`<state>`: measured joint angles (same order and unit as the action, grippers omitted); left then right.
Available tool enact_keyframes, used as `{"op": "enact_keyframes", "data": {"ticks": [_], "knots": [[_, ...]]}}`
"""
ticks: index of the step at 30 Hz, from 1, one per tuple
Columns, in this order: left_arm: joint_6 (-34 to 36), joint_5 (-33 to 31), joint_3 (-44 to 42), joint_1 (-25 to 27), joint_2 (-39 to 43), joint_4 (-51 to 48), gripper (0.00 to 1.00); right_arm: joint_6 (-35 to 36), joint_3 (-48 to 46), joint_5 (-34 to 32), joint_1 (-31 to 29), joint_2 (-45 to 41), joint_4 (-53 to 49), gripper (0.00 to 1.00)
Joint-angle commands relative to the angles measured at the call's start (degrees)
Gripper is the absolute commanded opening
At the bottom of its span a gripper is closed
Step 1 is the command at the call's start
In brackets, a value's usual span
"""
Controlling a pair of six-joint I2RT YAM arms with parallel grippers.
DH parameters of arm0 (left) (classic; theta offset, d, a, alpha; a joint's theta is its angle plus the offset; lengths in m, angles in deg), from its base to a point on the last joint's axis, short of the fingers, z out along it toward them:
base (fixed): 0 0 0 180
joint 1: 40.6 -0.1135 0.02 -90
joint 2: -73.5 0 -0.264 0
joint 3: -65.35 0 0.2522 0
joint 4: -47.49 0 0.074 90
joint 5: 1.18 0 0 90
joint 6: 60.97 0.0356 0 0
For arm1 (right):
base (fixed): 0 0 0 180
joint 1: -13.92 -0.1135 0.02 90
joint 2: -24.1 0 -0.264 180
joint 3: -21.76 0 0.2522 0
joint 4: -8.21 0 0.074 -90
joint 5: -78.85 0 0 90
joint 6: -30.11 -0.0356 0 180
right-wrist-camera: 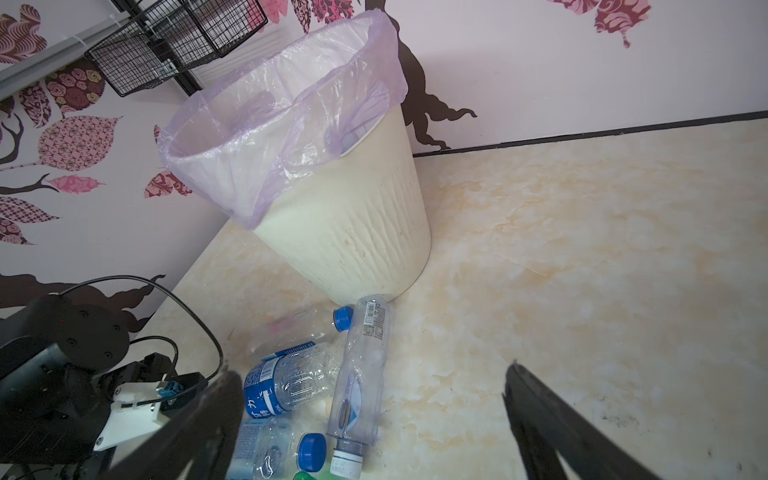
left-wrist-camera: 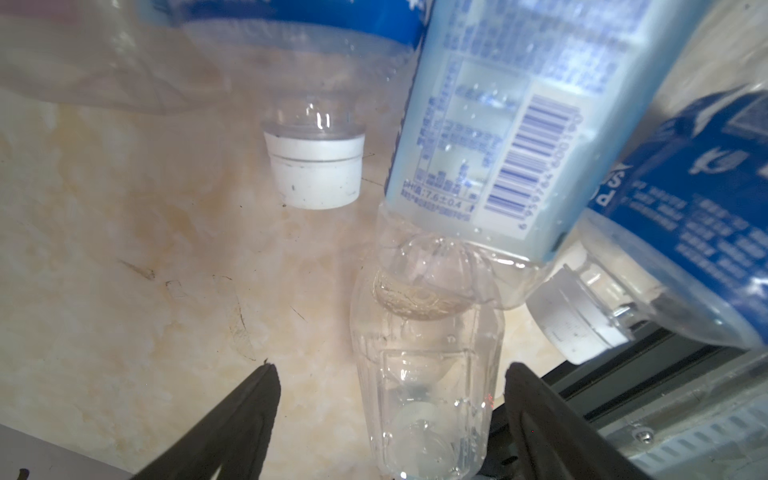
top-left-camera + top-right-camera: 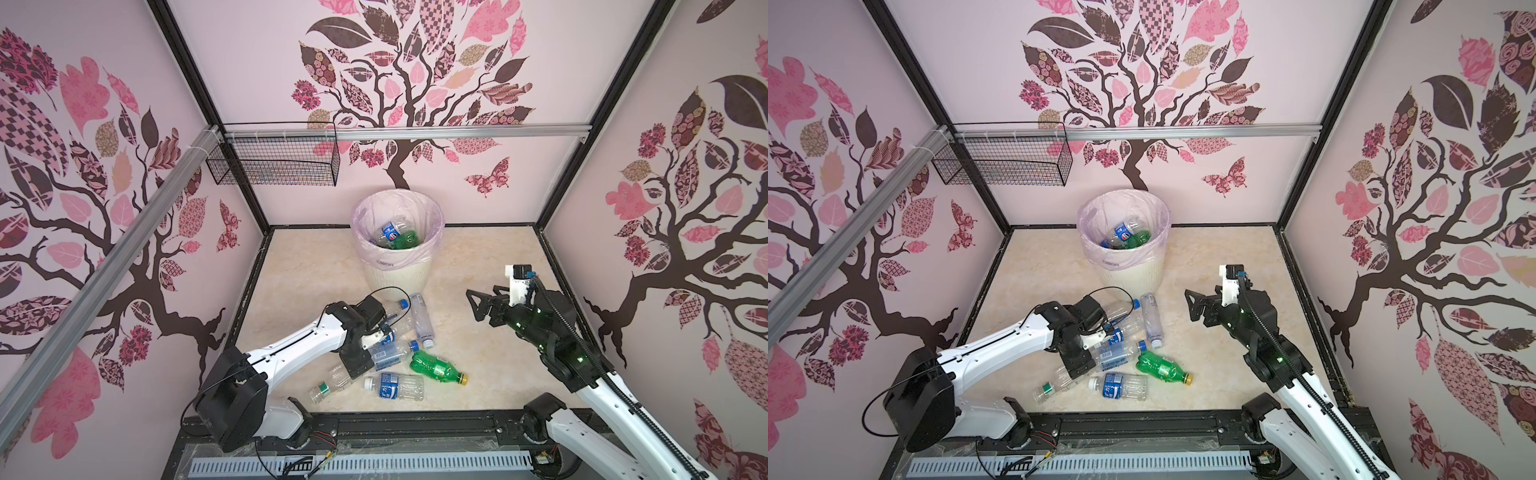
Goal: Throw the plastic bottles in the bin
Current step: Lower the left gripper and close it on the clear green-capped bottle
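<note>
Several plastic bottles lie in a heap on the floor in front of the bin [image 3: 395, 270] [image 3: 1133, 276] [image 1: 345, 232]: a green one [image 3: 434, 366], a blue-labelled one [image 3: 395, 386], a long clear one [image 3: 422, 320] and a pale-labelled one [image 2: 498, 145]. More bottles [image 3: 397, 237] lie inside the pink-lined bin. My left gripper [image 3: 351, 372] [image 2: 390, 368] is down at the heap's left, open, its jaws on either side of a clear green-capped bottle [image 3: 332, 382] [image 2: 428, 395]. My right gripper [image 3: 473, 305] [image 1: 372, 372] hangs open and empty, right of the heap.
A black wire mesh basket [image 3: 274, 162] hangs on the back rail at the left. Patterned walls close in three sides. The black front rail [image 3: 415, 424] runs just in front of the nearest bottles. Bare marble floor [image 3: 490, 266] stretches right of the bin.
</note>
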<state>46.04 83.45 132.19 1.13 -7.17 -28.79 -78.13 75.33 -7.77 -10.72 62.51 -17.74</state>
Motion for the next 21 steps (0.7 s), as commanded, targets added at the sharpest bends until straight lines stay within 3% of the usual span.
{"op": "enact_keyframes", "data": {"ticks": [1, 12, 21], "knots": [[0.4, -0.3, -1.3, 0.2, -2.1, 0.8, 0.87, -0.6, -0.3, -2.0, 0.2, -1.0, 0.0, 1.0], [0.4, -0.5, -1.9, 0.1, -7.6, 3.4, 0.71, -0.7, -0.2, -3.9, 0.3, -1.1, -0.2, 1.0], [0.4, -0.3, -2.0, 0.1, -5.0, 3.6, 0.55, -0.7, -0.3, -5.2, 0.2, -0.8, -0.1, 1.0]]}}
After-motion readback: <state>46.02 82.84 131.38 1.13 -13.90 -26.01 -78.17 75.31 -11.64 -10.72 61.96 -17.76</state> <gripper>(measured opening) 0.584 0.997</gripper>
